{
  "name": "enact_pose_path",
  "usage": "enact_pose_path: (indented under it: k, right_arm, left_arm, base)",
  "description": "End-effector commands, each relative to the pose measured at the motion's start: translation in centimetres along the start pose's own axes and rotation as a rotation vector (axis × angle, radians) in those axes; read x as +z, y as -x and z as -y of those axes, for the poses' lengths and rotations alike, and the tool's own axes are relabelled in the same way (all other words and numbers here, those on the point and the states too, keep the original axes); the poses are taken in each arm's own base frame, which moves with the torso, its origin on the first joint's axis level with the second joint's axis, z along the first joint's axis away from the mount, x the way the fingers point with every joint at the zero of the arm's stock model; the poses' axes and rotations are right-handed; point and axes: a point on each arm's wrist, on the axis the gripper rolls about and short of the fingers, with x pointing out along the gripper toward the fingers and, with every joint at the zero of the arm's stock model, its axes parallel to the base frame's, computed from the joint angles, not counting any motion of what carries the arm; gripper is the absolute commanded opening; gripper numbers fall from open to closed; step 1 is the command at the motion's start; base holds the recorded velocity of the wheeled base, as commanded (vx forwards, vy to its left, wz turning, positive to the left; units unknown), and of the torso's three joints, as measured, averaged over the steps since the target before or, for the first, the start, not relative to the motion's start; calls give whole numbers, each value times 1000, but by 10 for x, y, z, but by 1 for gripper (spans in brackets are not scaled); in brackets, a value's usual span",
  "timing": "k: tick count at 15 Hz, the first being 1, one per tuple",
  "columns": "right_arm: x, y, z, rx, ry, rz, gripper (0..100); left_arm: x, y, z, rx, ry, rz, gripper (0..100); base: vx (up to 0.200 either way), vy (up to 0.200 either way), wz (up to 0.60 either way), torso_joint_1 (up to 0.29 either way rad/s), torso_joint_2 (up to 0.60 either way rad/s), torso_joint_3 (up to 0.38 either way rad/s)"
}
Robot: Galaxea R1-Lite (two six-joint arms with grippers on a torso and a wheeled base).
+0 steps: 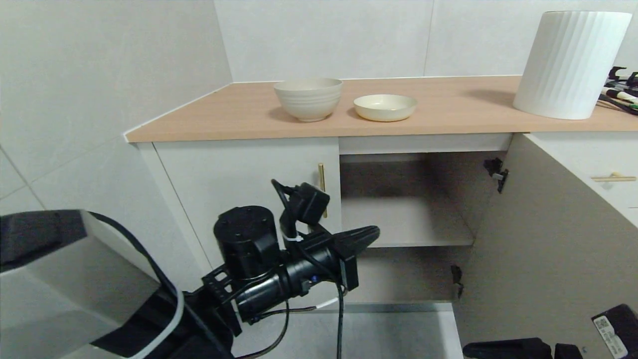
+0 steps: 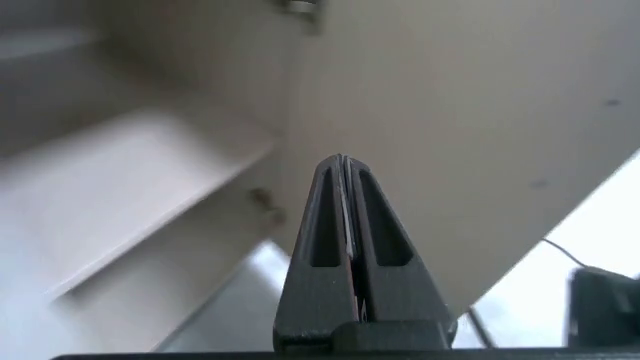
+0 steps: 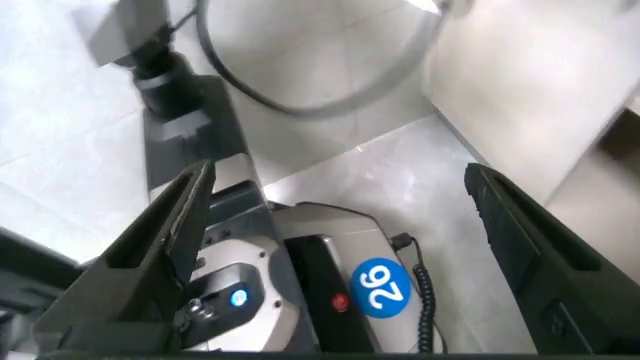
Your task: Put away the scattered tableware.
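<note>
Your left jaws clenched, empty | right jaws released | bowl (image 1: 308,98) on counter (image 1: 239,119) up ahead of you, left jaws nearer

Counter (image 1: 239,117) with bowl (image 1: 308,98), dish (image 1: 385,107), ribbed container (image 1: 570,65)

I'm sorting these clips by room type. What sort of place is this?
Most likely a home-style kitchen: a wooden countertop along tiled walls carries a bowl and a shallow dish, and below it a white cabinet stands open with a shelf inside.
</note>
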Motion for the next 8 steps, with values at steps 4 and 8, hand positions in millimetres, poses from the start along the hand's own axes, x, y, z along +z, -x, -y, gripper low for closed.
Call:
enact_pose_path:
  k: [4, 8]
  right_arm:
    - [5, -20, 9, -144, -10, -29, 100]
    - [20, -43, 30, -361, -80, -10, 100]
  left_arm:
    - [28, 75, -17, 165, 12, -4, 0]
    - [38, 106, -18, 239, 36, -45, 0]
  base:
    - [0, 0, 0, 0, 0, 0]
    - [0, 0, 0, 0, 0, 0]
